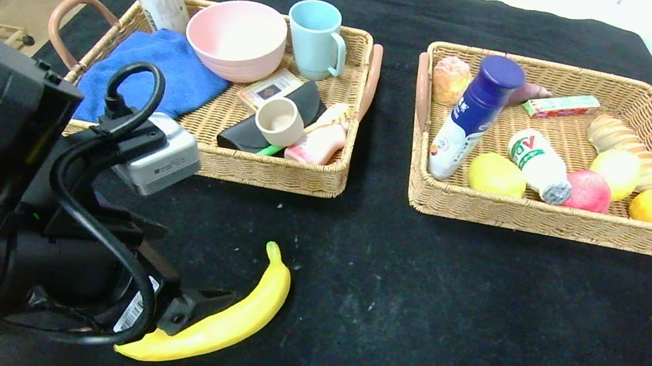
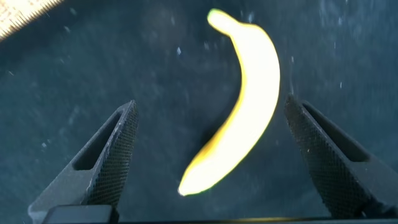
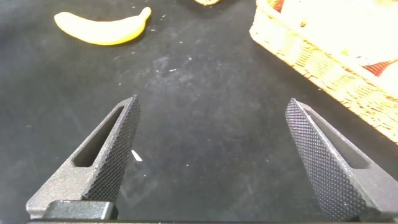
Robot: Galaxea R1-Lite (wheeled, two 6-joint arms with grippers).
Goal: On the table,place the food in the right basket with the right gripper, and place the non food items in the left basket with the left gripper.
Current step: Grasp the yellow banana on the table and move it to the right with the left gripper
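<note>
A yellow banana (image 1: 234, 321) lies on the black table at the front left. My left gripper (image 1: 188, 320) hovers over its near end, open; in the left wrist view the banana (image 2: 249, 106) lies between the spread fingers of the gripper (image 2: 210, 104), touching neither. My right gripper (image 1: 630, 361) is open and empty above bare table at the front right; its wrist view shows the gripper (image 3: 212, 101) over the cloth, with the banana (image 3: 102, 28) far off.
The left wicker basket (image 1: 274, 174) holds a pink bowl (image 1: 236, 38), a blue cup, a blue towel and other non-food items. The right wicker basket (image 1: 547, 222) holds fruit, bottles and bread; its corner shows in the right wrist view (image 3: 311, 56).
</note>
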